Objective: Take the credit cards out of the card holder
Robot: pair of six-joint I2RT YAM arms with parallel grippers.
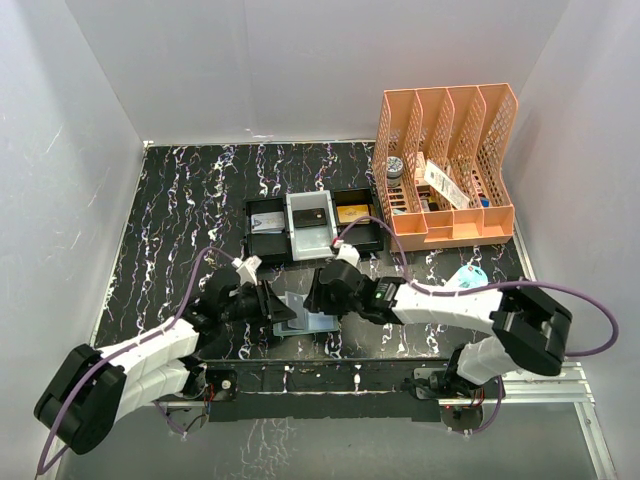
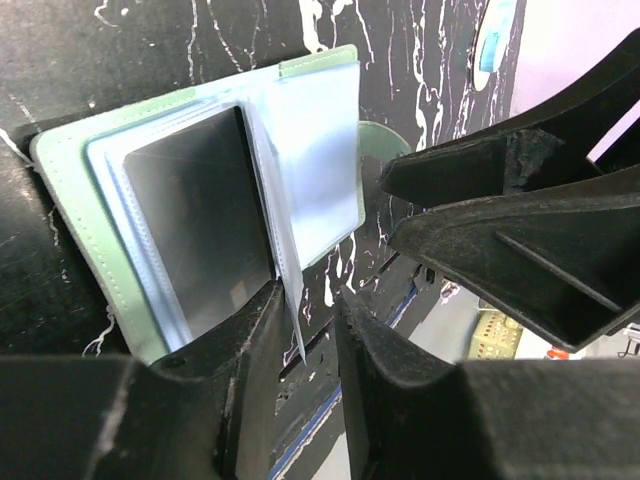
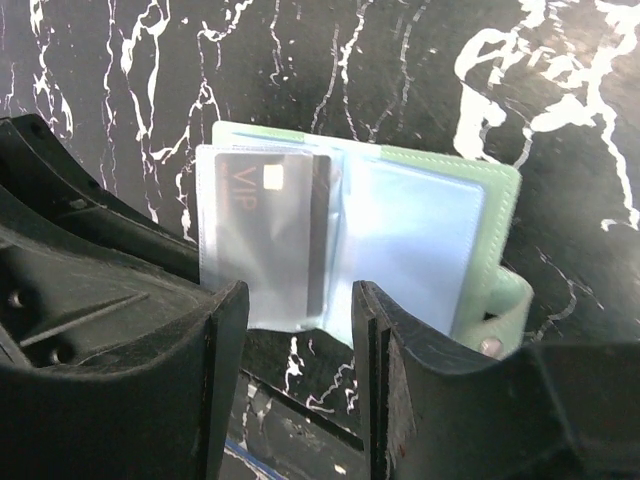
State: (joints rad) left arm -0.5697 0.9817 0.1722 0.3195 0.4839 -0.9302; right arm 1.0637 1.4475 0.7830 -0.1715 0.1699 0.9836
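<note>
Card holder (image 1: 308, 322) lies open and flat on the black marbled table (image 1: 180, 220), near the front edge, roughly centre. We see a soft sage-green cover facing down, the pale blue-green inside facing up, and a small snap tab (image 3: 505, 310) sticking out from one side. Inside are clear plastic sleeves (image 2: 320, 150), fanned like pages; one stands up off the stack near the spine. We spot one credit card (image 3: 268, 225) sitting inside a sleeve. It's dark grey-black with "VIP" lettering, a small chip and a darker stripe along one edge. The sleeves on the other half look pale; we can't tell if any hold cards.
</note>
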